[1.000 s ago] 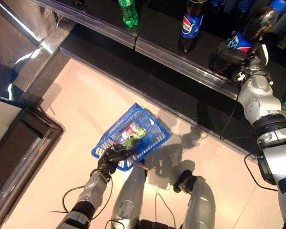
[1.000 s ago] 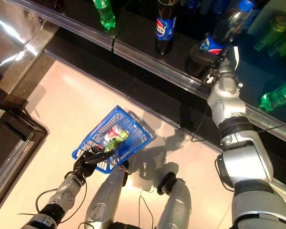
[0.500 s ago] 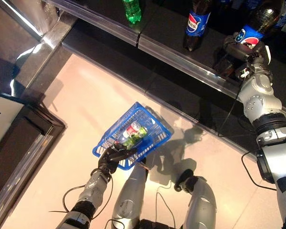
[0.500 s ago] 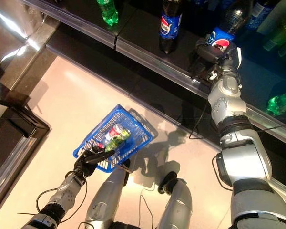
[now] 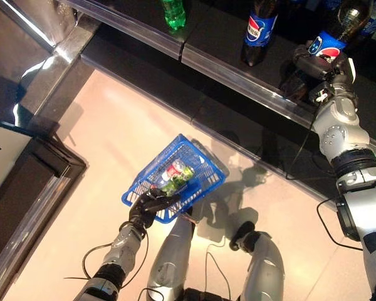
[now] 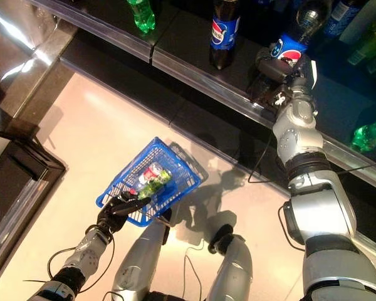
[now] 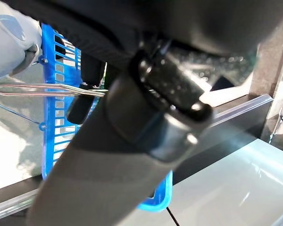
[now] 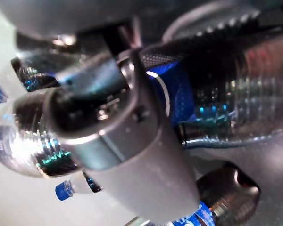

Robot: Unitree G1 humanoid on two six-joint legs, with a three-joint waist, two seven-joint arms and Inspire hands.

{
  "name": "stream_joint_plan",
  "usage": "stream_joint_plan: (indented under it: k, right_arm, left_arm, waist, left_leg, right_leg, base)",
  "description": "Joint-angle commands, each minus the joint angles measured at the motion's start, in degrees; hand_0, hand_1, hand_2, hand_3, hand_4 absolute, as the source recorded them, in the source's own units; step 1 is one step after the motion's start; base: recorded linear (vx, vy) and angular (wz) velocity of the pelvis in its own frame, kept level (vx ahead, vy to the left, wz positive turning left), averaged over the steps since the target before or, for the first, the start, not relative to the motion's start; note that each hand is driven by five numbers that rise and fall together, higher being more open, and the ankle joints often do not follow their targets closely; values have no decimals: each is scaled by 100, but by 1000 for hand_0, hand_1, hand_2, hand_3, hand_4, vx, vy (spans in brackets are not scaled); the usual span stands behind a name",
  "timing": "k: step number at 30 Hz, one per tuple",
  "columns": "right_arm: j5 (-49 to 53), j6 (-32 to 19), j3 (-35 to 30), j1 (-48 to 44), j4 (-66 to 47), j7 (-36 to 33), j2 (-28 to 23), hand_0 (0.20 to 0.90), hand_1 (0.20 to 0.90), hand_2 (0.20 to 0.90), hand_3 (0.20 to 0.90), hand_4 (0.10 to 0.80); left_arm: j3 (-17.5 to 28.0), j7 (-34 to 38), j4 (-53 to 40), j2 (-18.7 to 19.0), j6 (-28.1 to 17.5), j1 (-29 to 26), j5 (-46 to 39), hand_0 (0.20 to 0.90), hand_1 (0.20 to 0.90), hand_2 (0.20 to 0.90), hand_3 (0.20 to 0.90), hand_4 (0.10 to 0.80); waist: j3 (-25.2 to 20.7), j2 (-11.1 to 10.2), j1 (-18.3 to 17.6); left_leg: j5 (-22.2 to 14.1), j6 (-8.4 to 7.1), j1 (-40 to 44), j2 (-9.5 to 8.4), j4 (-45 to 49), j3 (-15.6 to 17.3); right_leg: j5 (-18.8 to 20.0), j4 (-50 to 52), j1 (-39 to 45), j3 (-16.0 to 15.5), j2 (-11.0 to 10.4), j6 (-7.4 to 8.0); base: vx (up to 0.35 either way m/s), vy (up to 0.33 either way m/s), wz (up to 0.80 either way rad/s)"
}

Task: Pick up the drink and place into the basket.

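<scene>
My right hand (image 5: 314, 61) is up at the dark shelf, shut on a dark cola bottle with a blue label (image 5: 339, 24). The bottle leans over the shelf. The right wrist view shows the thumb (image 8: 118, 141) across the same bottle (image 8: 245, 103). My left hand (image 5: 148, 207) is low at the left, shut on the thin wire handles (image 7: 37, 89) of the blue basket (image 5: 203, 164), which hangs above the pale floor. A red and white can (image 5: 174, 169) and a green drink (image 5: 175, 182) lie in the basket.
A second cola bottle (image 5: 257, 31) and a green bottle (image 5: 173, 14) stand on the shelf behind its shiny metal edge (image 5: 238, 78). Green bottles (image 6: 370, 135) lie at the far right. A dark cabinet (image 5: 25, 188) stands at the left.
The camera has shifted a little. My right hand stays on the cola bottle at the shelf. The blue basket hangs as before.
</scene>
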Motion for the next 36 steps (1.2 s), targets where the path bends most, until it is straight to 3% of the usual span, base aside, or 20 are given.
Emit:
stream_joint_plan:
  k: [1, 8, 10, 16, 17, 26, 36]
  right_arm:
    - [-287, -948, -146, -572, -637, 364, -336, 300, 300, 300, 200, 100]
    - [-33, -992, -326, 56, -1073, 412, -233, 300, 300, 300, 200, 100]
    - [-48, -948, -425, 467, -1360, 443, -170, 300, 300, 300, 200, 100]
    - [-181, -941, -432, 887, -1758, 436, -81, 300, 300, 300, 200, 100]
    - [-316, -936, -448, 1221, -2124, 419, 10, 300, 300, 300, 200, 100]
    - [-908, -1019, -467, 2387, -3654, 354, 490, 300, 300, 300, 200, 100]
    - [-1782, -1184, -304, 3271, -4634, 315, 1084, 300, 300, 300, 200, 100]
  left_arm:
    - [6, -176, -404, 943, -342, 728, 180, 300, 300, 300, 200, 100]
    - [252, -101, -255, 894, -277, 792, 357, 300, 300, 300, 200, 100]
    - [396, -77, -113, 806, -225, 863, 507, 300, 300, 300, 200, 100]
    - [532, -70, -58, 715, -199, 940, 593, 300, 300, 300, 200, 100]
    - [634, -115, -60, 665, -188, 967, 569, 300, 300, 300, 200, 100]
    - [941, -331, -836, 584, -206, 1087, 262, 300, 300, 300, 200, 100]
    - [1103, -894, -2501, 505, -54, 1115, -312, 300, 300, 300, 200, 100]
  waist:
    - [-346, 4, 110]
    - [-839, -281, 53]
    - [-1214, -396, 2]
    - [-1618, -477, -38]
    - [-1862, -518, -60]
    - [-2339, -571, -88]
    - [-2498, -605, 144]
  left_leg:
    - [564, 568, 455, -212, -858, 25]
    - [829, 406, 1128, -35, -1762, 170]
    - [906, 337, 1592, 42, -2274, 318]
    - [1023, 301, 1903, 92, -2671, 468]
    - [1059, 277, 2094, 130, -2872, 554]
    - [1153, 226, 2468, 208, -3310, 758]
    - [1192, 248, 2499, 198, -3337, 652]
  right_leg:
    - [923, -1542, 975, -5, 71, 440]
    - [1257, -2696, 1783, -102, 305, 593]
    - [1422, -3281, 2290, -124, 370, 693]
    - [1625, -3701, 2606, -181, 372, 779]
    - [1708, -3915, 2793, -223, 371, 830]
    - [1910, -4397, 3190, -421, 372, 935]
    - [1838, -4397, 3448, -774, 358, 920]
  base:
    - [-14, 20, -7]
    - [46, -31, -3]
    - [149, 11, -11]
    - [69, 21, -7]
    - [142, 13, 0]
    - [50, -8, 14]
    - [-22, -6, 17]
